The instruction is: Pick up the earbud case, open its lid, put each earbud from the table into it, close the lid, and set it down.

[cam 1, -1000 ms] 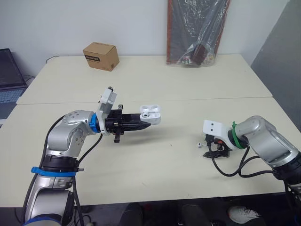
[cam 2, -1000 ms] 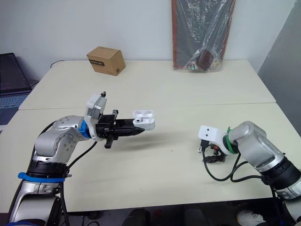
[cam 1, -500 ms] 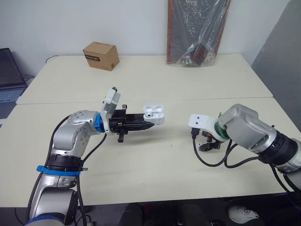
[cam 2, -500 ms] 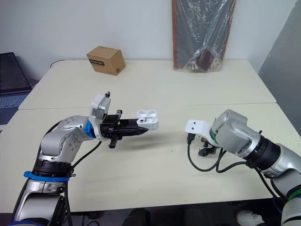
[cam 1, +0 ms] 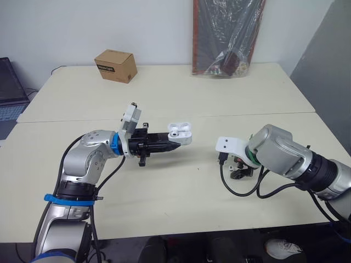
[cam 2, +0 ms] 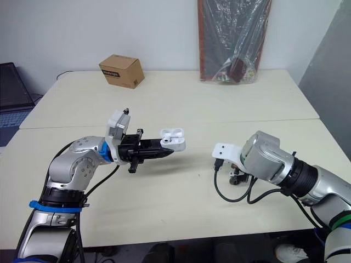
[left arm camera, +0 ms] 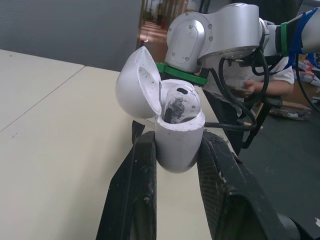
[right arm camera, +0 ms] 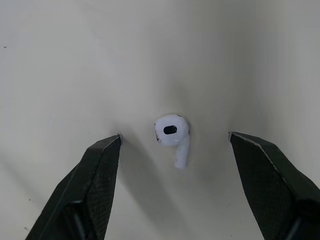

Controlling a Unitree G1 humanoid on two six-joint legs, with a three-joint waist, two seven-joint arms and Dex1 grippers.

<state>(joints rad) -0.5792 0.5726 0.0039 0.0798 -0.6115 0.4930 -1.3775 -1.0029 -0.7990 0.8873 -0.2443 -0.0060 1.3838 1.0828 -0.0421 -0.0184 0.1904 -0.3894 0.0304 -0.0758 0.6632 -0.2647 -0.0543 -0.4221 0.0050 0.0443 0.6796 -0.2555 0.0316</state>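
Head view: the left pincer [cam 1: 173, 142] holds the case [cam 1: 180, 133] above the bench [cam 1: 181, 192], out toward the middle, likely so the other arm can reach it. The right pincer [cam 1: 239, 170] hangs low over the bench, well apart from the case.

Left wrist view: both fingers clamp the case body. The lid [left arm camera: 137, 85] is tipped back and an earbud [left arm camera: 180, 102] sits inside. The case is upright, so the free socket faces up.

Right wrist view: the fingers are spread wide and empty, straddling the loose earbud [right arm camera: 172, 132] on the bench, set for a pinch.
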